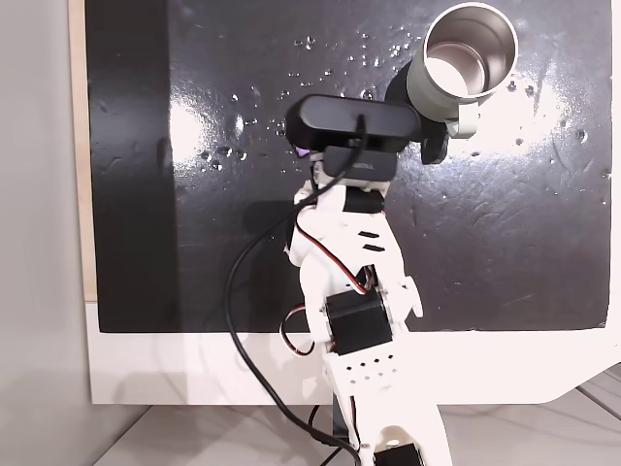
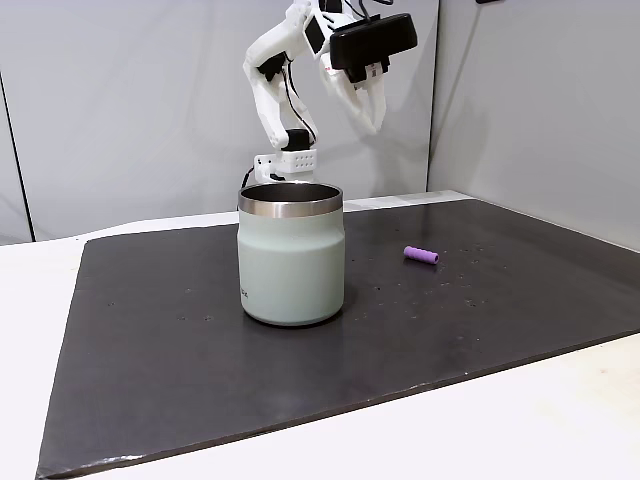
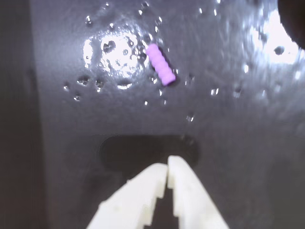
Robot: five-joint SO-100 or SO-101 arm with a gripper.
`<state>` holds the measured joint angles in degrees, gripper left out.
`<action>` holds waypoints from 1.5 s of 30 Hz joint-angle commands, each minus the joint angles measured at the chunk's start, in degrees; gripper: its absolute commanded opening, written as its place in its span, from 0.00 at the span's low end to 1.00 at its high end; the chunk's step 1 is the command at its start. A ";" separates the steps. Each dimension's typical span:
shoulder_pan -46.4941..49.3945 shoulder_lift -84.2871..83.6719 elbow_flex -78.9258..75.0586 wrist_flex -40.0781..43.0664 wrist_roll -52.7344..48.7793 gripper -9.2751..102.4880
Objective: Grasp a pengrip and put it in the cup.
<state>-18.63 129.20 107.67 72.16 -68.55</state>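
Observation:
The pengrip [image 3: 160, 64], a small light-purple ribbed cylinder, lies on the black mat [image 3: 238, 143] ahead of my gripper [image 3: 167, 164] in the wrist view. My white fingers [image 3: 143, 195] meet at their tips with nothing between them. In a fixed view my gripper [image 2: 375, 118] hangs high above the mat, behind and up from the pengrip [image 2: 421, 255]. The pale grey-green cup [image 2: 291, 262] stands upright to the left of it. From above, the cup [image 1: 428, 89] is at the upper right, its steel inside bare. A purple sliver of the pengrip [image 1: 307, 153] peeks from under the wrist camera.
The black mat [image 1: 505, 233] lies on a white table [image 1: 175, 369] and is dotted with shiny specks. A black cable [image 1: 238, 320] loops beside the arm [image 1: 349, 252]. Grey wall panels [image 2: 130, 100] stand behind the table.

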 commanded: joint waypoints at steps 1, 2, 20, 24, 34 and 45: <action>-0.88 -0.79 -3.87 -5.01 -9.76 0.08; -0.88 -1.32 -3.60 -6.42 -11.78 0.08; -2.02 -21.71 -1.23 -15.64 -27.33 0.17; -2.55 -27.69 -5.45 -14.85 -27.16 0.21; -2.90 -37.35 -12.92 -10.37 -30.41 0.26; -2.64 -48.87 -18.90 -10.02 -30.50 0.29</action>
<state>-20.92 81.21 93.60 61.96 -99.05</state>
